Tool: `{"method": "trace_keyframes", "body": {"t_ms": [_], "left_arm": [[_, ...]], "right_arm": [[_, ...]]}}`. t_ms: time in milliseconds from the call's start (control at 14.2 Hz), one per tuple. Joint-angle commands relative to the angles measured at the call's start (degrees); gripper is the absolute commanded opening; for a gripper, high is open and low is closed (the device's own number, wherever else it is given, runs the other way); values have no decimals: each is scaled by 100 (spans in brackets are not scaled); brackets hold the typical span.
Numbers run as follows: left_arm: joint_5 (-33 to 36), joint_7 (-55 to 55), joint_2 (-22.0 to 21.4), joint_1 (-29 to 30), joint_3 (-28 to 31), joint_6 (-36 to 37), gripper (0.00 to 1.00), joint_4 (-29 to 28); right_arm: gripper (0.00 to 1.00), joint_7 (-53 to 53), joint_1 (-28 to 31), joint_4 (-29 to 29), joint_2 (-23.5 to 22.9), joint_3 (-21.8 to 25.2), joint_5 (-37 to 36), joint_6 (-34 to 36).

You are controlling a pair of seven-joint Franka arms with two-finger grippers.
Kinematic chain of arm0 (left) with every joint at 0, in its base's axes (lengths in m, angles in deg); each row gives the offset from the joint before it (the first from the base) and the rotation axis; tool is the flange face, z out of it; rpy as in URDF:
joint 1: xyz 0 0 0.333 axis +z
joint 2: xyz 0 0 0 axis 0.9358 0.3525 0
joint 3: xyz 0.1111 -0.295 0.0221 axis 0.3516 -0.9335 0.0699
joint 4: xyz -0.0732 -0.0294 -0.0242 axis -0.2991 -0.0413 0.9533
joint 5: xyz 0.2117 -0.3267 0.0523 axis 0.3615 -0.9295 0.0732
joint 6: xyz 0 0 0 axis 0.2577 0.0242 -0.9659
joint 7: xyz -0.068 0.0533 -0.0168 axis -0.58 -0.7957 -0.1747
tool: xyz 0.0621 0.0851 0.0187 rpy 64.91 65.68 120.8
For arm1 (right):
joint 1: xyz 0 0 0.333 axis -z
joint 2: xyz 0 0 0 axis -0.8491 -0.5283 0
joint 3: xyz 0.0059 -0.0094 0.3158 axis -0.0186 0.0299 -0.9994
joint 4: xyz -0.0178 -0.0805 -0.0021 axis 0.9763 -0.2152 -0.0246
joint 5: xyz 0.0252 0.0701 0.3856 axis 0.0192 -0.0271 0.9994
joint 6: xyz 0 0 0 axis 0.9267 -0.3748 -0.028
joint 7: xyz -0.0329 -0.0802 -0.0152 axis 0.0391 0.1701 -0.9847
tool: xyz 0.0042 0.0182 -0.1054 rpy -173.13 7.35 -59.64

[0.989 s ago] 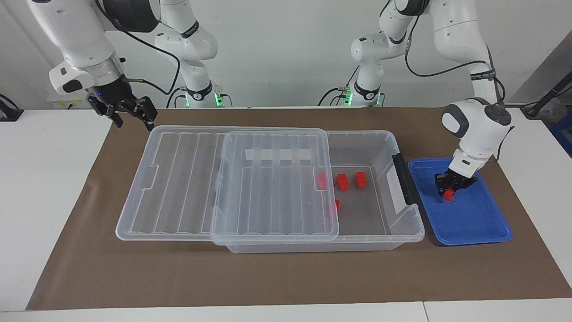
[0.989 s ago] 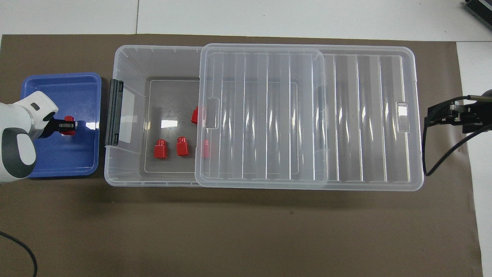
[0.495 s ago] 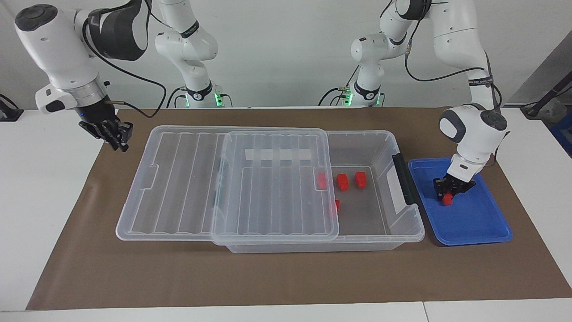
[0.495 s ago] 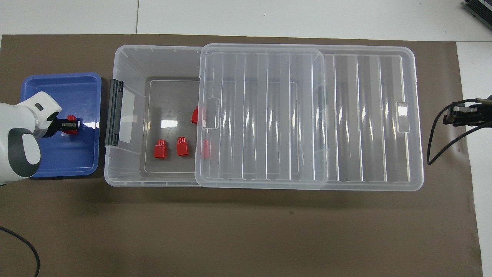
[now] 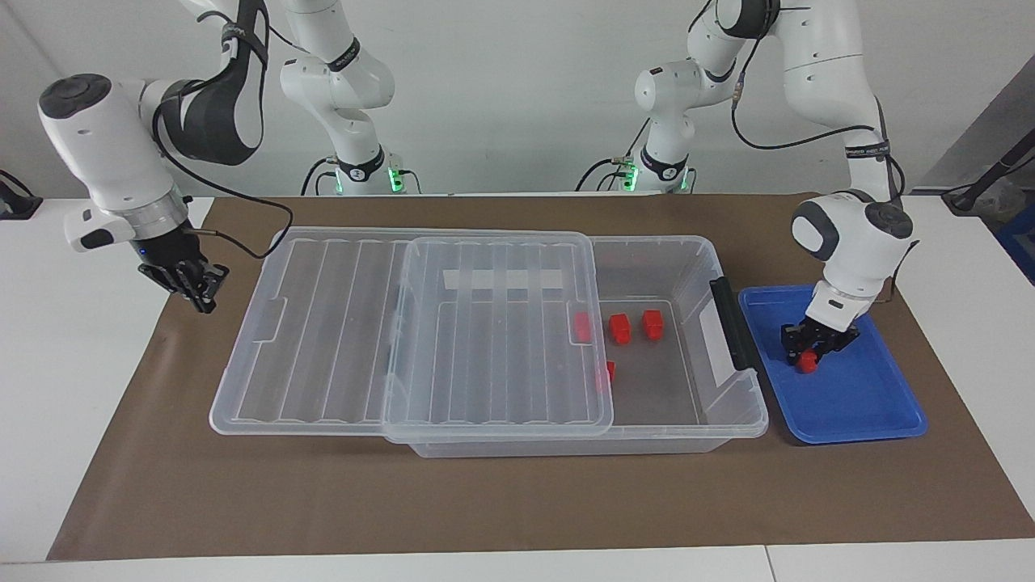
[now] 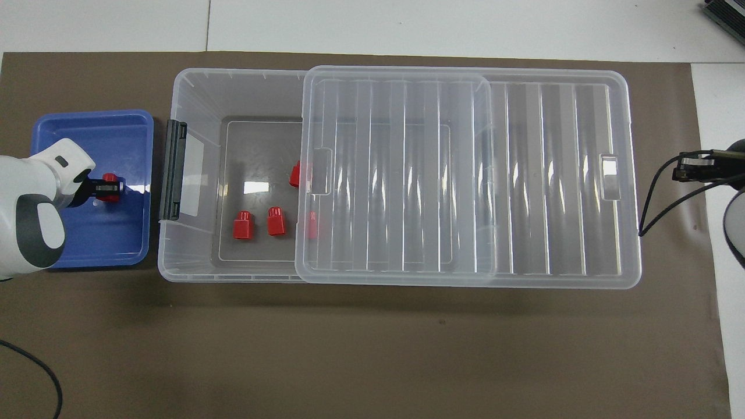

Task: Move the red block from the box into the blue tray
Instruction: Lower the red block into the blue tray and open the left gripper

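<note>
In the facing view, the left gripper [image 5: 811, 353] is low inside the shallow bright blue plastic tray [image 5: 865, 404], letting go of a small bright red plastic block [image 5: 805, 364] whose lower end looks at or just off the tray floor; I judge this to be the set-down, with release under way. The tray lies on the tabletop just beside the black-handled end of the large clear plastic box [image 5: 695, 267]. The ribbed clear lid [image 5: 404, 323] sits slid toward the right arm's end, presumably to leave the box open for reaching in. The right gripper [image 5: 194, 287] moves down over the brown mat [image 5: 517, 501] beside the lid; whether it is open I cannot tell.

In the overhead view, the left gripper [image 6: 108, 191] is letting go of the block [image 6: 108, 178] in the tray [image 6: 93, 125]. Two loose red blocks [image 6: 242, 224] lie on the open box floor, and two more [image 6: 295, 173] show partly under the lid's edge.
</note>
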Motion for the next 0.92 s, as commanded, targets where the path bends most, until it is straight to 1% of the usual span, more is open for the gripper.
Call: {"method": "trace_keyframes", "body": {"t_ms": [0, 71, 283, 424, 565, 777, 848], "left_arm": [[-115, 40, 21, -103, 71, -152, 59, -45], [-115, 40, 21, -103, 71, -152, 68, -36], [-106, 5, -32, -94, 71, 76, 71, 25], [-106, -30, -58, -94, 80, 461, 71, 252], [-97, -30, -145, -68, 80, 1206, 71, 630], [-97, -13, -295, -76, 80, 2560, 71, 1315], [-89, -4, -391, -94, 80, 3017, 71, 1544]], "right_arm": [[10, -205, -32, 15, -99, 49, 107, -237], [10, -205, -41, 24, -107, 40, 107, -247], [10, -205, -76, 24, -187, 31, 116, -264], [10, -205, -129, 24, -195, 31, 142, -299], [1, -205, -155, 24, -204, -47, 177, -291], [0, -213, -173, 42, -213, -127, 177, -273], [0, -213, -164, 50, -213, -223, 177, -273]]}}
